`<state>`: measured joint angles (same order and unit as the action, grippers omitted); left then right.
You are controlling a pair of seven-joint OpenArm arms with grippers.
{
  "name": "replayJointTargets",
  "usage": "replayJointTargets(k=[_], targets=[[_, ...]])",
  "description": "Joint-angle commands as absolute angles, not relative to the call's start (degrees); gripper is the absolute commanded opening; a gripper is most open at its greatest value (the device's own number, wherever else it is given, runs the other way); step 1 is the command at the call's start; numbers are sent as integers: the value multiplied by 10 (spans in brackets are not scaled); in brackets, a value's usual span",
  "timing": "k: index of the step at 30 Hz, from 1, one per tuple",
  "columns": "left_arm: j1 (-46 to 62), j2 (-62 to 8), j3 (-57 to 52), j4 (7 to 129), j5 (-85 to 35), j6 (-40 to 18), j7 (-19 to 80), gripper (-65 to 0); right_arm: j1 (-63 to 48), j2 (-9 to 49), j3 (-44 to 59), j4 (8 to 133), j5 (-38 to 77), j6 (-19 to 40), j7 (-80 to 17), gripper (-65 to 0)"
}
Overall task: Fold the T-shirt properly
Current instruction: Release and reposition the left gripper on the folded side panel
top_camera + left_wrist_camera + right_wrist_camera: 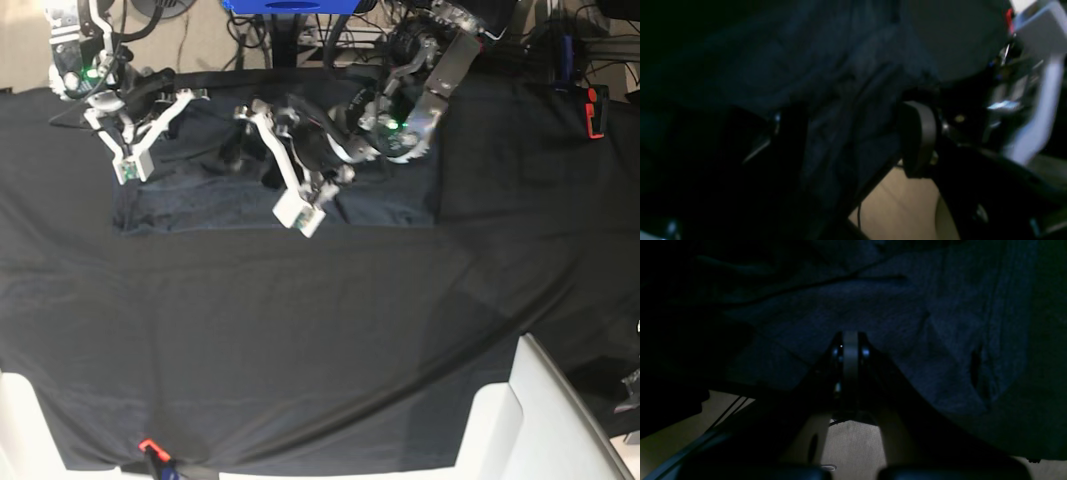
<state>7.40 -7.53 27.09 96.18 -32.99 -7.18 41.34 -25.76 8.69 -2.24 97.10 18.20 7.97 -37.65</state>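
My right gripper (850,340) pinched together at the T-shirt (380,205), left gripper (262,140) over it, jaws apart around a fold.

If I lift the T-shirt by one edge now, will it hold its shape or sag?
Probably sag: the T-shirt is soft knit, already creased and bunched in the right wrist view. It likely drapes and stretches from one grip point. Its slack folds beside the left gripper suggest it is light but floppy, so a push may wrinkle it instead of sliding it.
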Motion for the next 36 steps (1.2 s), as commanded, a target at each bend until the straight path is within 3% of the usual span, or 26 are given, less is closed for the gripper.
replayJointTargets(k=[1,2,4,5,7,17,36], targets=[[76,-83,255,989,-337,-51,402,-298,-257,91,-21,979,185,81,-370,-650],[85,-91,242,1001,-337,-18,402,-380,-257,91,-21,979,185,81,-370,-650],[89,-104,222,1020,-337,45,402,-611,-257,91,-21,970,185,81,-370,-650],[89,-111,218,1023,-338,66,402,-650,-256,91,-21,963,185,81,-369,-650],[88,-127,209,1023,-342,93,402,-650,-252,91,-21,949,185,81,-369,-650],[77,-132,162,961,-337,95,402,-650,-249,91,-21,936,185,81,-368,-650],[41,-148,202,858,-338,94,402,-650,-248,91,-21,958,186,81,-368,-650]])
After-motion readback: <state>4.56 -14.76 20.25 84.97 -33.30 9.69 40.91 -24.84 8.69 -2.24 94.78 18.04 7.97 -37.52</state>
